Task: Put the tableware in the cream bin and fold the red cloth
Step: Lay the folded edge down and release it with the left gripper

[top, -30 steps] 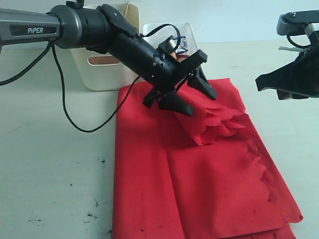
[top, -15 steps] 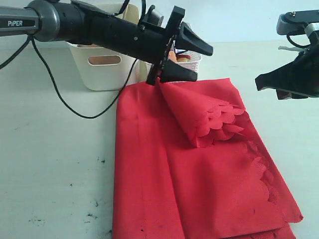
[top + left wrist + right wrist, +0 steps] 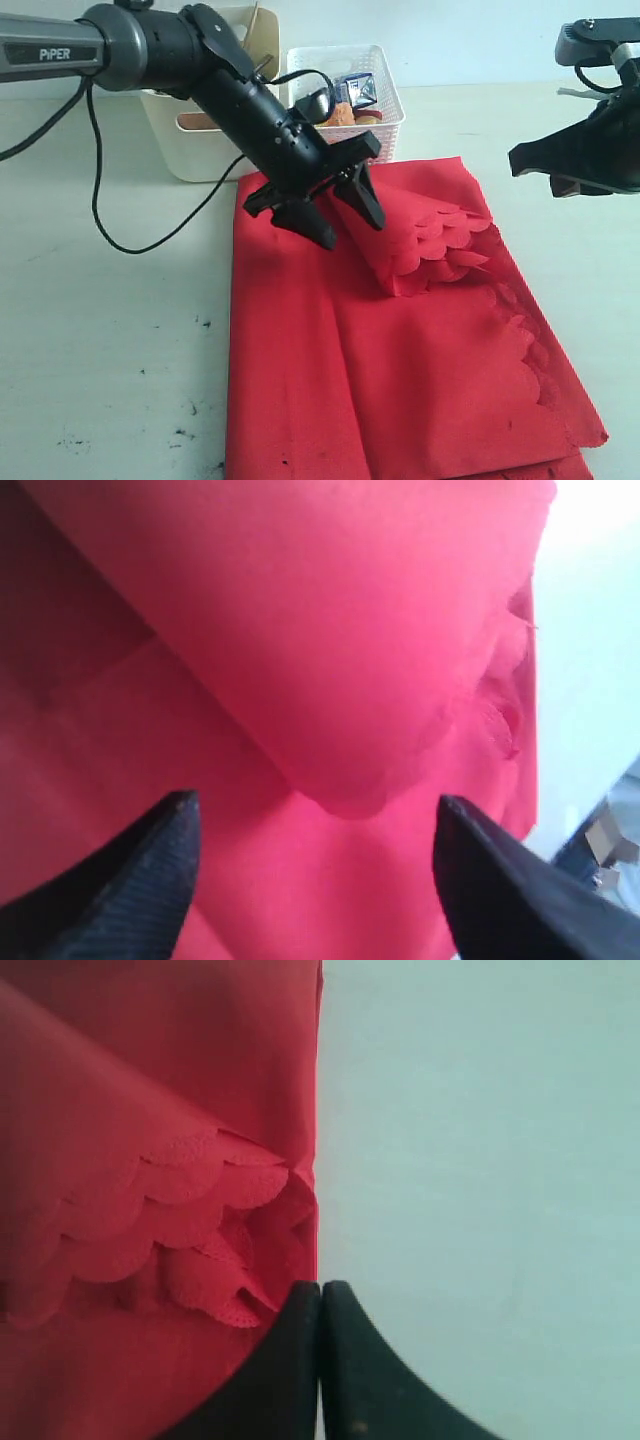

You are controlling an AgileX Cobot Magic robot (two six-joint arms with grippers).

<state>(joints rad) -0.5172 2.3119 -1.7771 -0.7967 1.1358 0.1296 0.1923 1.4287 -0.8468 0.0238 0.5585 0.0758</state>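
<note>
Hovering over the red cloth (image 3: 420, 340), the left tool (image 3: 350, 228) is spread wide; the right tool (image 3: 320, 1290), at the cloth's edge, is pressed together.

We cannot see inside the cream bin (image 3: 200, 150) at the far edge of the desk, because the left arm (image 3: 150, 45) crosses its front wall and covers part of its rim. In the white basket (image 3: 385, 100) beside it, the things are too small for us to name. The red cloth (image 3: 400, 340) runs off the bottom of the exterior view, so its near corners are lost to us. The right hand (image 3: 525, 160) is cut by that view's side. In the left wrist view the cloth is blurred, and the fingers of the left hand (image 3: 315, 805) are cropped.
</note>
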